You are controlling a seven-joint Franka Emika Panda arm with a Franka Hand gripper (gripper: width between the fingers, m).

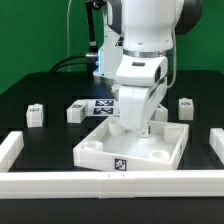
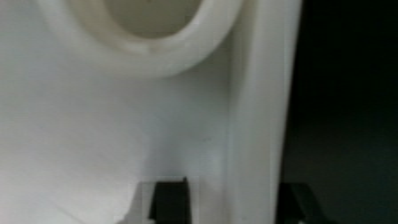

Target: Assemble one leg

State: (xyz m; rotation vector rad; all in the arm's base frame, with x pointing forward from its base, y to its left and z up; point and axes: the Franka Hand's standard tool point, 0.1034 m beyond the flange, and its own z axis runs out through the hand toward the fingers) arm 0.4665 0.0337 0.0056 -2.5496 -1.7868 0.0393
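So the hand (image 1: 135, 127) is parked low over the far side of the white panel (image 1: 110, 150). The wrist view is jammed up against white plastic with a round recess (image 2: 134, 30). Two dark fingertips poke in, but I honestly can't tell if the hand is wide, narrow or holding something.

Taking the panel as the dial centre in the exterior view, one leg (image 1: 75, 112) sits loose at about 10 o'clock, a second leg (image 1: 35, 113) is further out near 9:30, and a third leg (image 1: 186, 105) is at about 2.

My guess is they're light, rigid and a bit slick. I'd pinch one across its flat sides, squarely.

The surface (image 1: 50, 135) is matte black, fenced by white rim bars (image 1: 110, 181), with a green backdrop (image 1: 30, 40) behind.
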